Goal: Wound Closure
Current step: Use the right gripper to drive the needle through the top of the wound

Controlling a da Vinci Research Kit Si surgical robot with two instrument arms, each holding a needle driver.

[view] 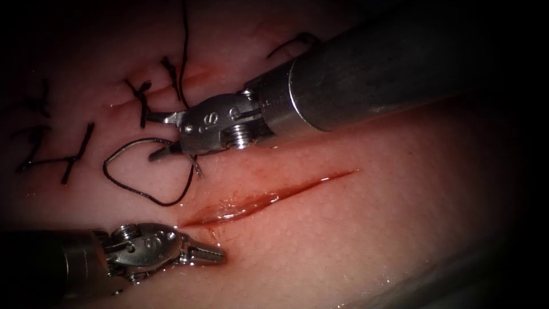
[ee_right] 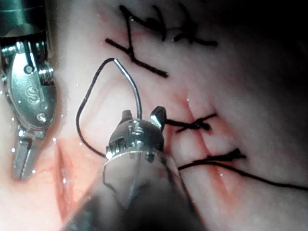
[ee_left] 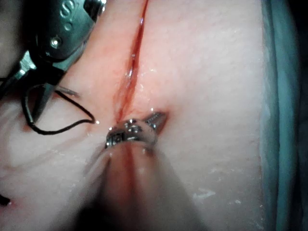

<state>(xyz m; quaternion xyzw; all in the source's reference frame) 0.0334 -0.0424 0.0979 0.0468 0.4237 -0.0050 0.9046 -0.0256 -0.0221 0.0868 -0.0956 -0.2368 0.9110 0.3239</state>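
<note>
Needle point(ee_right: 134, 89): curved, silvery. In the right wrist view it arcs up from between the jaws of the right pincer point(view: 166, 136) to its thread end. The visible length is clear of the tissue point(view: 354, 240), not in it. The other end is hidden at the root of the jaws, so where along the curve they meet it cannot be told. It lies left of the open cut point(view: 269, 197), near that cut's left end.

Thread point(view: 123, 186): dark, single strand. From the needle's end it runs in a wide loop that lies on the tissue left of the cut and returns under the right pincer.

Right pincer: enters from the upper right on a thick shaft. The jaws stand wide, one tip above and one below, with the needle passing between them. They are not closed on it. No thread or tissue is gripped.

Left pincer point(view: 207, 253): enters from the lower left. The jaws are narrow and pressed together, with nothing seen between them. The tip rests on the tissue just below the cut's left end, well apart from the needle.

Cut: a slanted open slit rising to the right, glistening with red fluid point(view: 229, 209) along its length.

Stitches point(view: 143, 103): several dark stitches with short cut ends cross the closed part of the wound, up and left of the right pincer.

Tissue: pale pink, moist surface carrying all items above.
</note>
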